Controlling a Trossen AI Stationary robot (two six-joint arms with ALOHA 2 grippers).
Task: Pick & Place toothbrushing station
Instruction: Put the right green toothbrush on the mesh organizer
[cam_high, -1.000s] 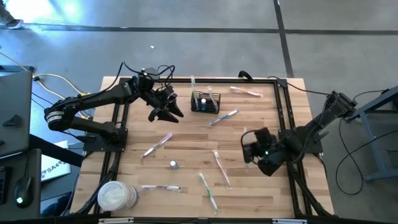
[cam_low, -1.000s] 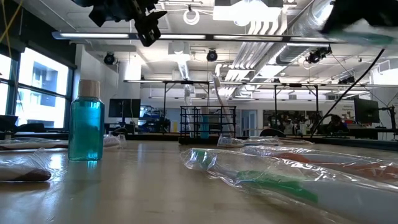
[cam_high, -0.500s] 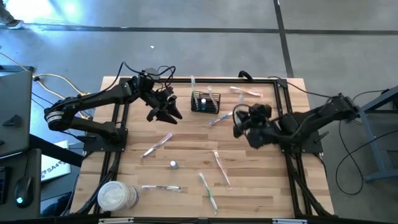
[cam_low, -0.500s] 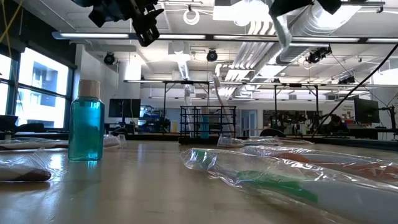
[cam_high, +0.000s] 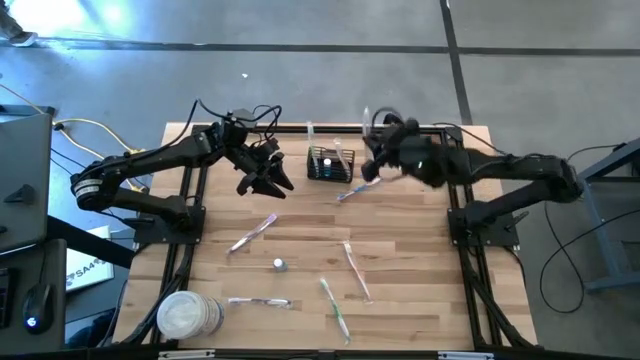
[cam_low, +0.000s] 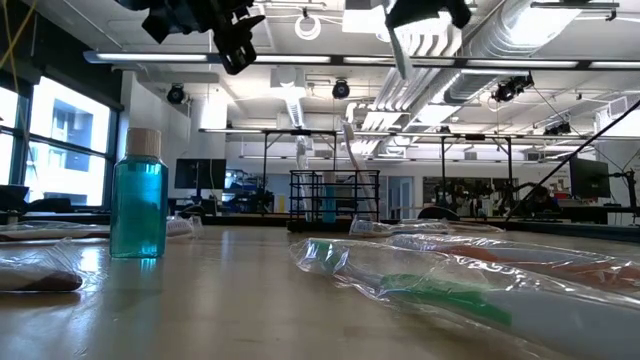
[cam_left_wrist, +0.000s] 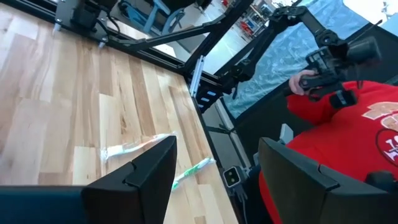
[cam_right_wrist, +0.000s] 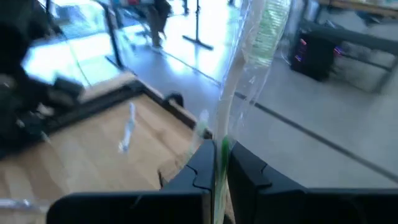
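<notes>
Your wooden tabletop (cam_high: 300, 250) carries scattered wrapped toothbrushes; right claw (cam_high: 372, 165) clamps a wrapped toothbrush (cam_right_wrist: 249, 74) beside the wire-mesh basket (cam_high: 329, 163); left claw (cam_high: 265, 183) stands apart.

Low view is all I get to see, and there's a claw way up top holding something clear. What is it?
Observer: The right gripper is shut on a wrapped toothbrush with a green handle.
Operator: Where is that claw over the table?
Observer: From above, it hangs just right of the black mesh basket, near the table's far edge.
Operator: And the other claw?
Observer: The left gripper hangs left of the basket, fingers open, holding nothing.
Operator: Are more toothbrushes lying around?
Observer: Yes, several wrapped ones lie scattered on the wooden table.
</notes>
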